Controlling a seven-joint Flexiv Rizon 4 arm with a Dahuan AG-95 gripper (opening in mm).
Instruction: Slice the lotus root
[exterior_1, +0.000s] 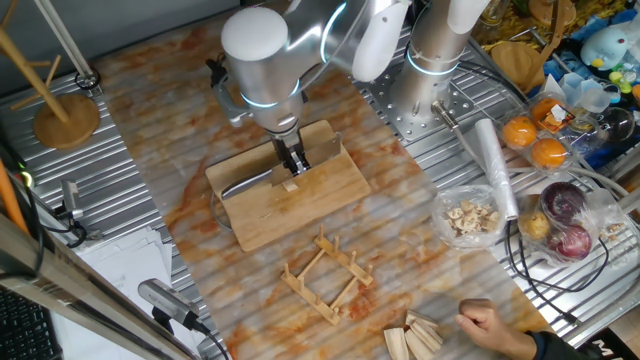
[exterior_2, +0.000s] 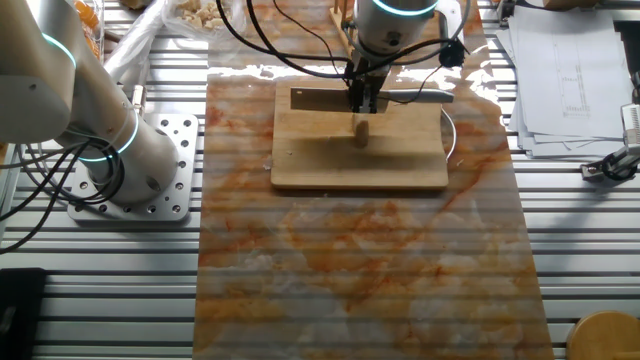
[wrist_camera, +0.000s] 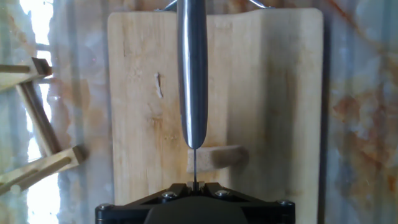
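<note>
Claw (exterior_1: 291, 163) clamped on knife (wrist_camera: 193, 74), blade edge down | lotus root (wrist_camera: 214, 158) whole, mid cutting board (wrist_camera: 273, 93), directly beneath blade | long axis crosswise to edge, left end under it | desk (exterior_2: 360, 270).

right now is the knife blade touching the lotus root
Cannot tell. In the hand view the knife lines up over one end of the lotus root, seen edge-on, so no gap or contact shows. Both fixed views are too small to tell.
</note>
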